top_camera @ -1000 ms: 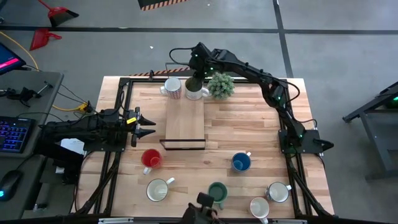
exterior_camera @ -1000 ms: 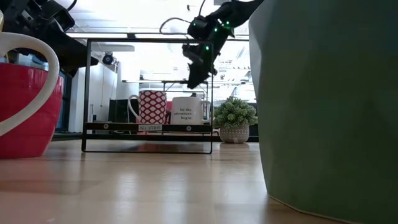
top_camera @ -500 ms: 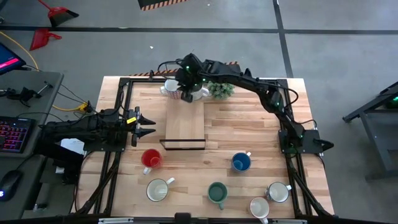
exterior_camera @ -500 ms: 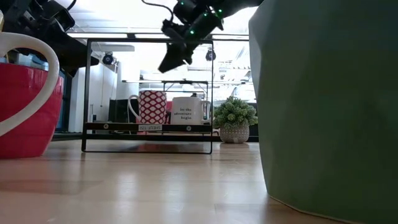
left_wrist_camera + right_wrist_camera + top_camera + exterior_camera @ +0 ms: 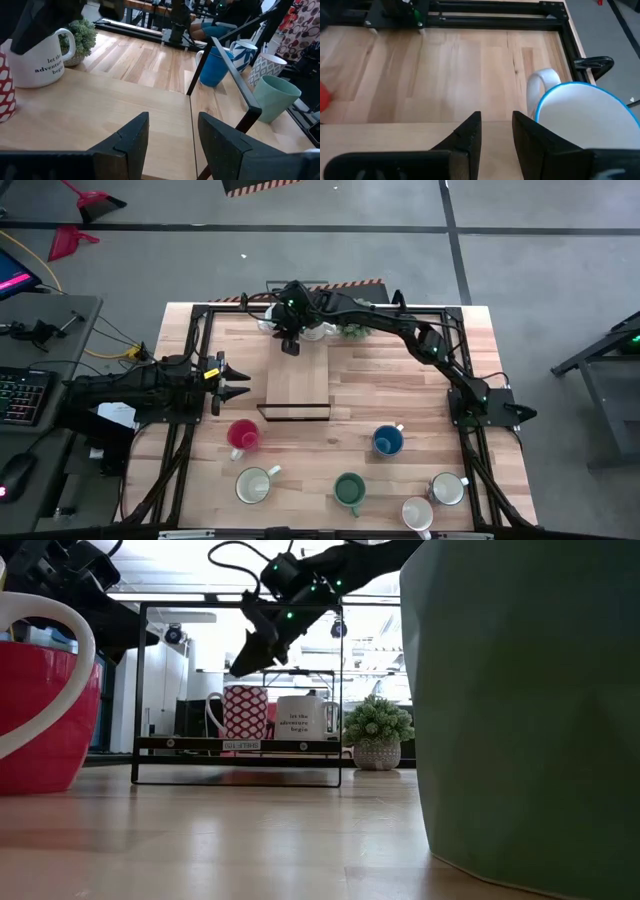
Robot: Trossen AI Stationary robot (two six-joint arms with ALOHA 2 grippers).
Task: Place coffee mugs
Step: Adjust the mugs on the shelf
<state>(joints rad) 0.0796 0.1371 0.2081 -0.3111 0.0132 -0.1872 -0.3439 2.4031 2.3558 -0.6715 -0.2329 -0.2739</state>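
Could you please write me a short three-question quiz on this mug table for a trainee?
1. True or false: the right end effector hovers empty over the raised wooden shelf.
2. How many mugs stand on that shelf?
3. Which stands nearest the left end effector? A: plain red ceramic mug. B: blue ceramic mug. C: small potted plant.

Key: 1 true. 2 two, the red-patterned ceramic mug and the white lettered ceramic mug. 3 A.
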